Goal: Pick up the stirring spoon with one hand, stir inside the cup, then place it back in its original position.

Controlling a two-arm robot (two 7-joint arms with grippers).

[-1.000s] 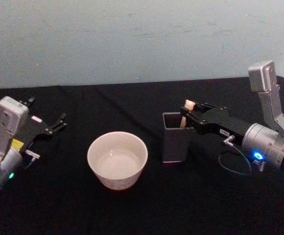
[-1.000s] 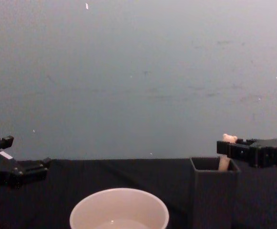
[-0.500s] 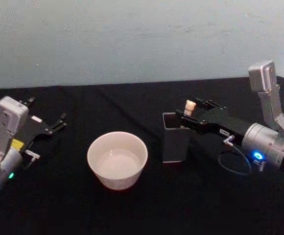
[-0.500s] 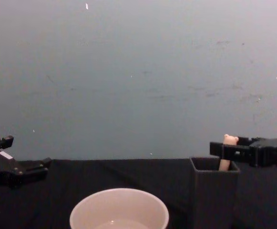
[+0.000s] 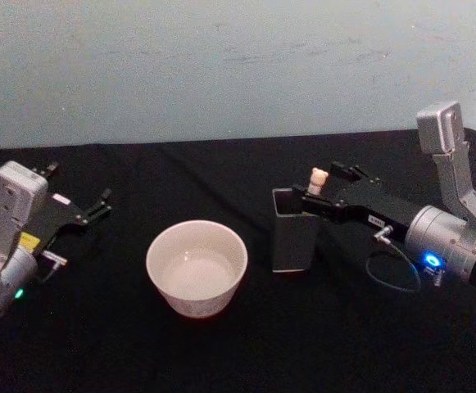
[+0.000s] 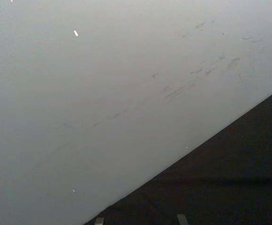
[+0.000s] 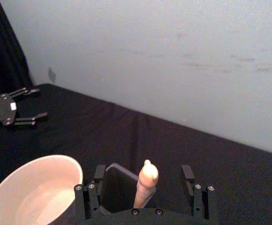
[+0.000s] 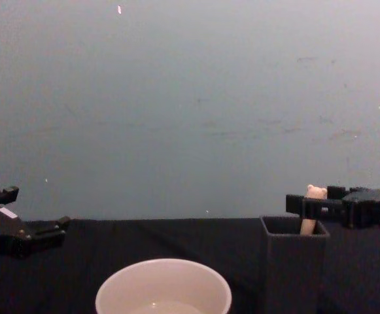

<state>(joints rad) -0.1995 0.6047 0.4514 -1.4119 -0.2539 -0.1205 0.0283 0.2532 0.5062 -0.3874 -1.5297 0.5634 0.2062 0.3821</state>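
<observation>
Left gripper (image 5: 98,204) sits at the far left of the head view, low over the black table (image 5: 221,344), with my two fingers spread apart and nothing between them. In the chest view it enters at the lower left edge (image 8: 42,233).

Centre-left of the head view holds the cup (image 5: 197,268), standing upright, well apart from both my grippers.

Just right of the cup stands the holder (image 5: 295,239). The spoon (image 5: 317,178) stands in it, handle up, its bear head above the rim.

Right gripper (image 5: 318,196) is at the holder's top, right of centre. In the right wrist view my fingers stand apart on either side of the handle (image 7: 145,187), not touching it.
</observation>
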